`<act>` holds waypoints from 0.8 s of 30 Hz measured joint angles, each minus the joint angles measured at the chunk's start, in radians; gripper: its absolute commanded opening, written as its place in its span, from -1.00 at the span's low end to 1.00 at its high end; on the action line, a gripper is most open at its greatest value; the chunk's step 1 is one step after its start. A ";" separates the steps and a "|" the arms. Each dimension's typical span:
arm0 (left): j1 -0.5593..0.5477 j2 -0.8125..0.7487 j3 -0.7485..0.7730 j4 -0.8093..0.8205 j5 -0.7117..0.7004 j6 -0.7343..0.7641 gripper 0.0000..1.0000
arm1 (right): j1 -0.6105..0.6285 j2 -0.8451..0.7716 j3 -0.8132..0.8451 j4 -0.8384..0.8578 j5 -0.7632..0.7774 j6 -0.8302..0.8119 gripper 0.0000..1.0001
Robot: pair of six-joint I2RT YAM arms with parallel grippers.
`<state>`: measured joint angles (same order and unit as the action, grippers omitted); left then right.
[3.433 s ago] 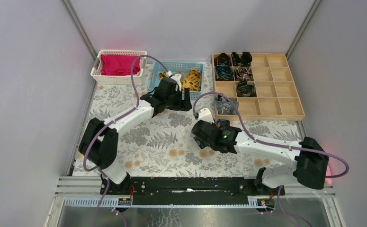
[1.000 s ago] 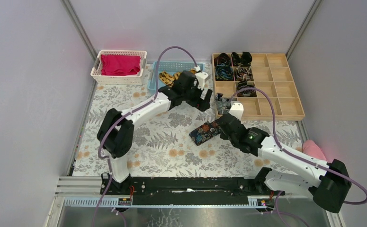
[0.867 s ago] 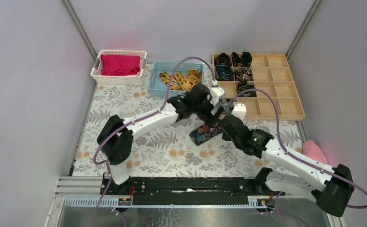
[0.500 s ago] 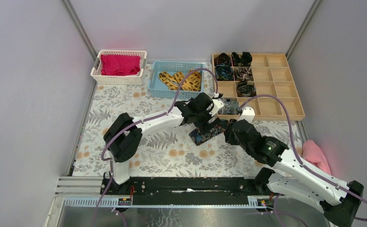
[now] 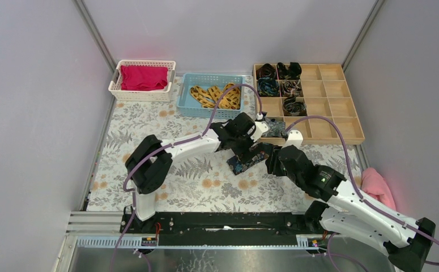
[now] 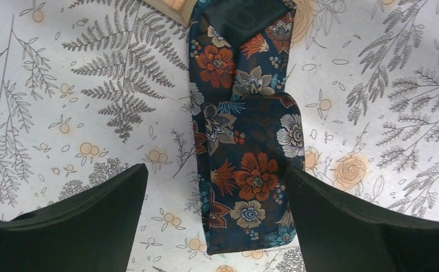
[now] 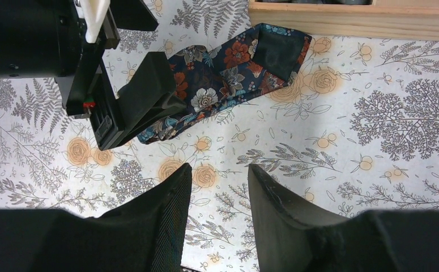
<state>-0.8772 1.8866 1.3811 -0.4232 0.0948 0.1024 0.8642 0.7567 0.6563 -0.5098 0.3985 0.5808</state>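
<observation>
Fern-print table (image 5: pixel 149 130). A wooden tray (image 5: pixel 354 137) sits at 2 o'clock, with some cells filled.

The folded floral tie (image 6: pixel 245 170) lies flat at centre, its far end near the tray's near-left corner.

Over it is the left gripper (image 6: pixel 216 169), jaws spread wide either side of the tie and not touching it.

At the tie's 4 o'clock is the right gripper (image 7: pixel 220 168), jaws parted and empty.

Judgement: centre the left jaws across the tie's width, come down square, and close on all layers so the fold holds.

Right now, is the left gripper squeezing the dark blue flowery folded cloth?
No, the left gripper hangs wide open over the dark blue flowery folded cloth, not pinching it.
</observation>
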 measured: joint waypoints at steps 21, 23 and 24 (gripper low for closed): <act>0.000 0.013 0.023 0.000 0.103 -0.004 0.97 | 0.004 -0.015 -0.009 0.029 -0.023 -0.018 0.01; 0.000 0.035 0.031 0.001 0.109 -0.005 0.97 | 0.006 -0.008 -0.009 0.032 -0.025 -0.022 0.01; 0.000 0.051 0.034 0.001 0.111 -0.005 0.97 | 0.008 -0.001 -0.009 0.034 -0.024 -0.024 0.01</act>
<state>-0.8772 1.9373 1.4151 -0.4221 0.2062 0.0978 0.8726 0.7555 0.6476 -0.4763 0.3740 0.5568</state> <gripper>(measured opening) 0.987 0.503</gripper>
